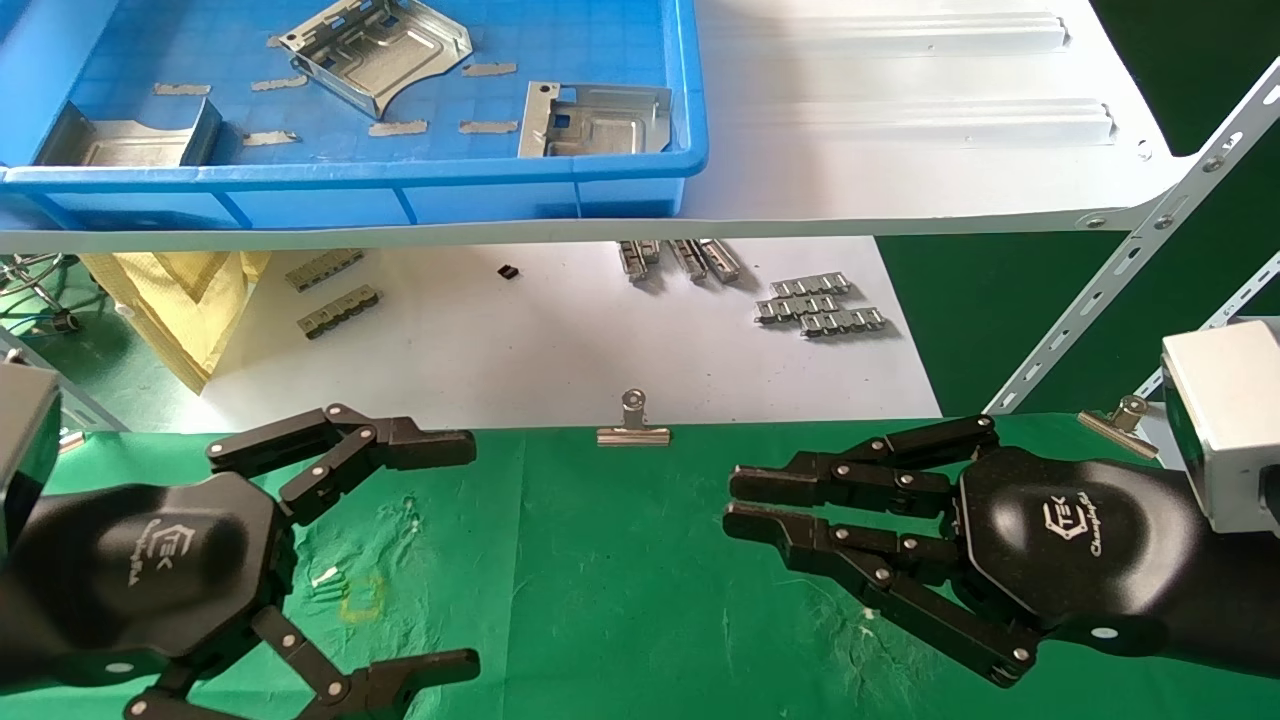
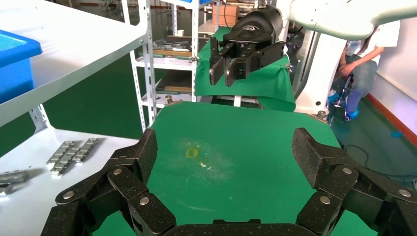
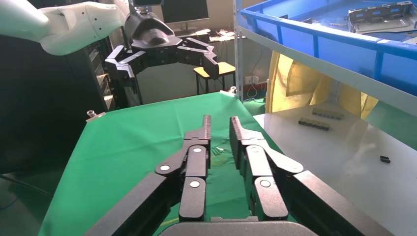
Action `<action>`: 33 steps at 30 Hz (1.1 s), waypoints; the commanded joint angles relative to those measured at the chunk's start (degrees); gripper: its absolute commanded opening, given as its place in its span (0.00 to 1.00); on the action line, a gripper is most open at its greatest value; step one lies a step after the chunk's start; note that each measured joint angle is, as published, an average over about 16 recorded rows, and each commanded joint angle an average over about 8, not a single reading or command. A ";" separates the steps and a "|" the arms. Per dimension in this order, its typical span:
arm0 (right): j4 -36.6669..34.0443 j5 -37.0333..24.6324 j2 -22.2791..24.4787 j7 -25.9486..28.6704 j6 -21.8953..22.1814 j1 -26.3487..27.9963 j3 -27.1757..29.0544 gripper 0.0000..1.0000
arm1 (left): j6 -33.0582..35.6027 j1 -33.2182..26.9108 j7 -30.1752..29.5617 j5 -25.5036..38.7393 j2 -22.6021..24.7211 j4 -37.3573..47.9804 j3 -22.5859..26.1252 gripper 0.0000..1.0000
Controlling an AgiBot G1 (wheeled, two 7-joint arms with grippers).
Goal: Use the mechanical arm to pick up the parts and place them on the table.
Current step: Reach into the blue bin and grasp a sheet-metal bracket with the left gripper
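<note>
Three silver parts lie in the blue tray point(image 1: 350, 175) on the upper shelf: one at the middle back point(image 1: 375, 50), one at the right point(image 1: 595, 120), one at the left point(image 1: 130, 140). My left gripper point(image 1: 470, 555) hovers over the left of the green table point(image 1: 600, 600), open wide and empty; the left wrist view point(image 2: 226, 157) shows only cloth between its fingers. My right gripper point(image 1: 728, 503) hovers over the table's right side, fingers nearly together with a narrow gap, holding nothing point(image 3: 219, 123).
The white ribbed shelf board point(image 1: 900, 120) carries the tray above a lower white surface with grey ridged strips point(image 1: 820, 305). Binder clips point(image 1: 633, 425) point(image 1: 1120, 418) pin the cloth's far edge. A yellow square outline point(image 1: 362, 597) marks the cloth near the left gripper. Slotted shelf struts point(image 1: 1120, 280) stand at right.
</note>
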 commanded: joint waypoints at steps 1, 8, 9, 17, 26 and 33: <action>0.00 0.00 0.00 0.00 0.00 0.00 0.00 0.00 | 0.00 0.00 0.00 0.00 0.00 0.00 0.00 1.00; 0.00 0.00 0.00 0.00 0.00 0.00 0.00 0.00 | 0.00 0.00 0.00 0.00 0.00 0.00 0.00 1.00; 0.00 0.00 0.00 0.00 0.00 0.00 0.00 0.00 | 0.00 -0.01 0.01 0.00 0.00 -0.01 -0.01 1.00; 0.00 0.00 0.00 0.00 0.00 0.00 0.00 0.49 | -1.11 -4.25 0.76 1.42 1.10 1.34 -0.28 1.00; 0.00 0.00 0.00 0.00 0.00 0.00 0.00 1.00 | -5.01 -27.47 2.55 13.83 10.48 19.21 4.15 1.00; 0.00 0.00 0.00 0.00 0.00 0.00 0.00 1.00 | -16.37 -44.13 10.03 27.15 20.77 41.84 8.83 1.00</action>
